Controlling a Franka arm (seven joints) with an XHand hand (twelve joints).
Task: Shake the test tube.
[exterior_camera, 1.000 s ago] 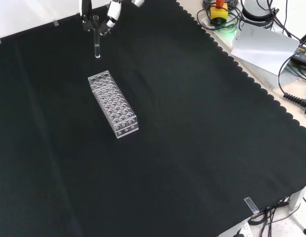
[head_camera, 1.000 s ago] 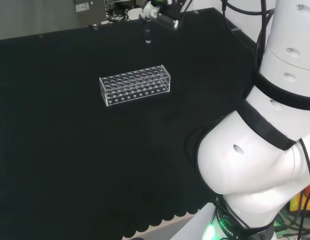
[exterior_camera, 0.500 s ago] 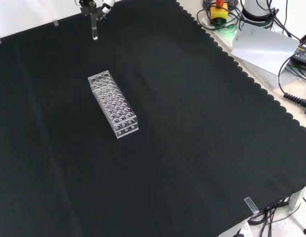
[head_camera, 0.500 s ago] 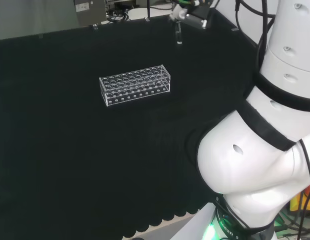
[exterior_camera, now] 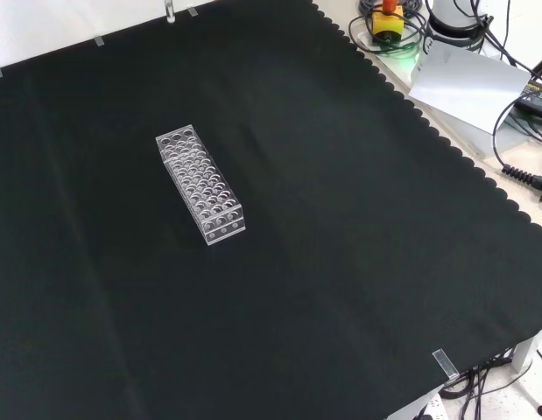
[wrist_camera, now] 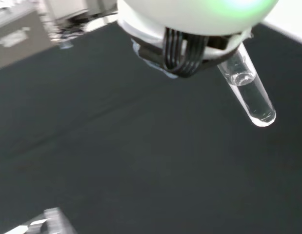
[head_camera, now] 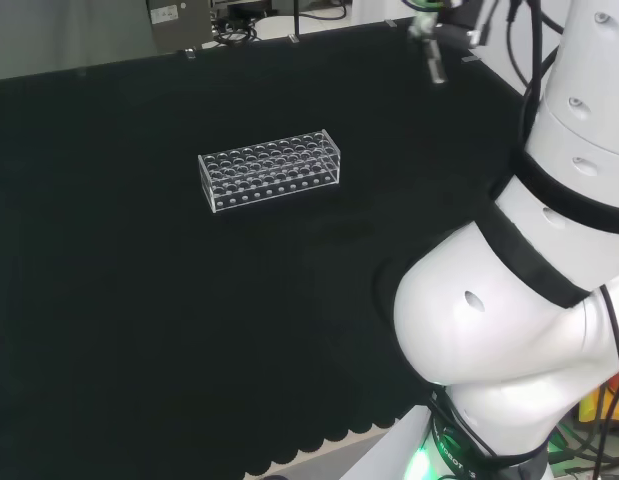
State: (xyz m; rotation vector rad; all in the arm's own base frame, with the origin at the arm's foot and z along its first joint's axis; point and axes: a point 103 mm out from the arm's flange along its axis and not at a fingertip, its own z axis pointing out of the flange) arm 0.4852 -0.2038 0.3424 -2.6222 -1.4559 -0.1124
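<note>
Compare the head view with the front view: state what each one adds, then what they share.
Head view: the arm's white links at right, and the hand holding the tube near the top edge. Front view: a yellow button and cables beyond the cloth's scalloped edge. Both: the rack lying on the black cloth, and the tube, just its tip at the front view's top.

Test tube (wrist_camera: 248, 92): clear, glossy glass or plastic with a smooth wall and bright highlights at its rounded end. Test tube rack (head_camera: 270, 170): transparent, shiny plastic, its rows of holes catching light; bench cloth (exterior_camera: 341, 227): black, matt fabric with a scalloped cut edge. Robot arm links (head_camera: 509, 320): smooth white glossy plastic shells with black bands; hand (wrist_camera: 190, 19): smooth white casing, with black ribbed cables.
</note>
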